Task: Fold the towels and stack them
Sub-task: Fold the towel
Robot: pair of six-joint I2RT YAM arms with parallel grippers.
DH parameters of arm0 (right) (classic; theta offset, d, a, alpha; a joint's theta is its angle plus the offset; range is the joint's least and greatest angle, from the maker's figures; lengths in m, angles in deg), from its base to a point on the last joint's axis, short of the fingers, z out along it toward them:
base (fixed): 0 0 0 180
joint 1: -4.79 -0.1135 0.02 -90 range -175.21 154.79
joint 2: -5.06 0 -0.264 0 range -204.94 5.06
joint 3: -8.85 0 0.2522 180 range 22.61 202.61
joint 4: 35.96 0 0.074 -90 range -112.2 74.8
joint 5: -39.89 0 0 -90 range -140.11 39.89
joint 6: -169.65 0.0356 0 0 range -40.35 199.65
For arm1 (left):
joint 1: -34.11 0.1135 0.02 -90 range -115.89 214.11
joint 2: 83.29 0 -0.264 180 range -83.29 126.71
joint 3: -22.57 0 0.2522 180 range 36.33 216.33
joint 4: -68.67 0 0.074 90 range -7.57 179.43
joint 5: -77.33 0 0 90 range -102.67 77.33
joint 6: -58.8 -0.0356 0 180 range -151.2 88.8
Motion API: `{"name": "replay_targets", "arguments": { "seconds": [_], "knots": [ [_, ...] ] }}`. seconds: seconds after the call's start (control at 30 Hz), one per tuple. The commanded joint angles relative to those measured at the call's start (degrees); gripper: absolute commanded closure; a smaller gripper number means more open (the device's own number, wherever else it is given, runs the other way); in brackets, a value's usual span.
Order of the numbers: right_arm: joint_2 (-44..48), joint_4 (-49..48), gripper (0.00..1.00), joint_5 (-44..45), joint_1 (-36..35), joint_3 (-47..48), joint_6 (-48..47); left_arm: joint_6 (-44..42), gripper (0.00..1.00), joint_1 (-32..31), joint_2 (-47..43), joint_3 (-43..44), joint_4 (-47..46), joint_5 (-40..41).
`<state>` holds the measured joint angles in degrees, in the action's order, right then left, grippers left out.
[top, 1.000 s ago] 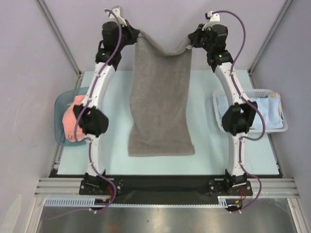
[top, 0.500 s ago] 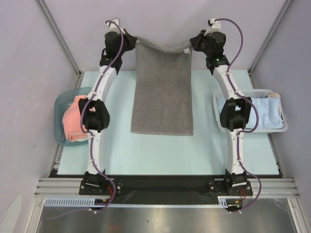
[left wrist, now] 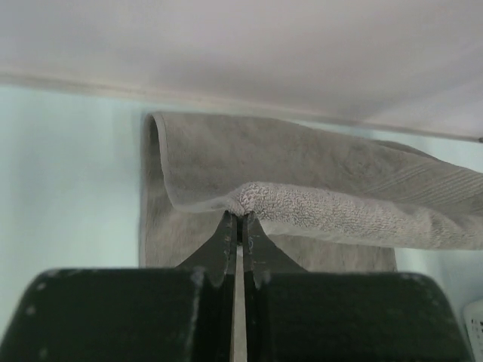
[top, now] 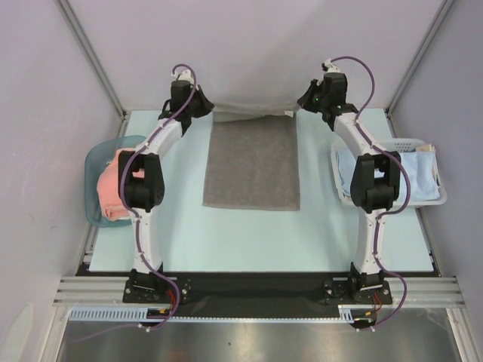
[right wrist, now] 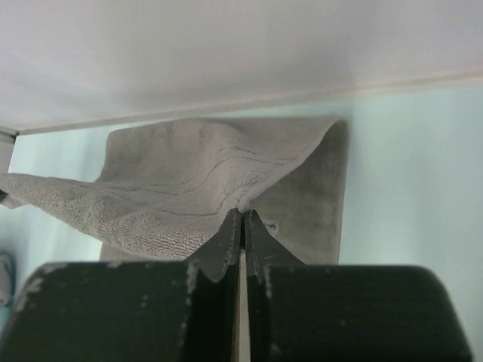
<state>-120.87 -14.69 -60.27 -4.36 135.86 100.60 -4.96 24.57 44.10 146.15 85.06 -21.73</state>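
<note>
The grey towel (top: 251, 162) lies flat along the middle of the table, its far edge lifted at the back. My left gripper (top: 209, 108) is shut on the towel's far left corner (left wrist: 243, 200). My right gripper (top: 299, 108) is shut on the far right corner (right wrist: 243, 204). Both hold the edge a little above the table near the back wall, and it sags between them. A salmon-pink towel (top: 113, 186) lies in the blue tub. A light blue towel (top: 411, 173) lies in the white basket. The white towel is not in view.
The translucent blue tub (top: 96, 162) stands at the table's left edge. The white lattice basket (top: 407, 143) stands at the right edge. The back wall is close behind both grippers. Bare pale blue table (top: 249, 241) lies in front of the towel.
Both grippers have moved down with the grey towel. The hanging towel has been laid out flat on the table, its near edge farther back.
</note>
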Motion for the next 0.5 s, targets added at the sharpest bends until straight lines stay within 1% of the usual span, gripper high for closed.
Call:
{"name": "replay_targets", "arguments": {
  "seconds": [0.0,0.13,0.17,0.2,0.4,0.47],
  "knots": [
    [8.1,3.9,1.00,-0.4,0.0,-2.9,1.5,1.5,1.00,0.5,-8.5,-3.6,0.9,1.0],
    [10.2,8.7,1.00,-2.1,0.0,-8.1,2.2,2.2,1.00,0.4,-10.2,-10.1,4.1,-0.3],
    [11.3,9.2,1.00,-2.5,0.0,-11.1,2.5,2.5,1.00,0.4,-11.0,-11.4,4.6,-0.4],
    [11.8,9.5,1.00,-3.3,-0.1,-12.4,2.8,2.8,1.00,0.4,-11.5,-14.1,5.0,-0.5],
    [15.7,11.0,1.00,-4.3,-0.6,-22.4,2.9,4.0,1.00,0.5,-15.9,-23.5,4.5,-1.9],
    [16.5,11.2,1.00,-4.6,-0.6,-24.6,3.0,4.3,1.00,0.2,-17.0,-24.7,5.4,-2.1]
  ]
}}
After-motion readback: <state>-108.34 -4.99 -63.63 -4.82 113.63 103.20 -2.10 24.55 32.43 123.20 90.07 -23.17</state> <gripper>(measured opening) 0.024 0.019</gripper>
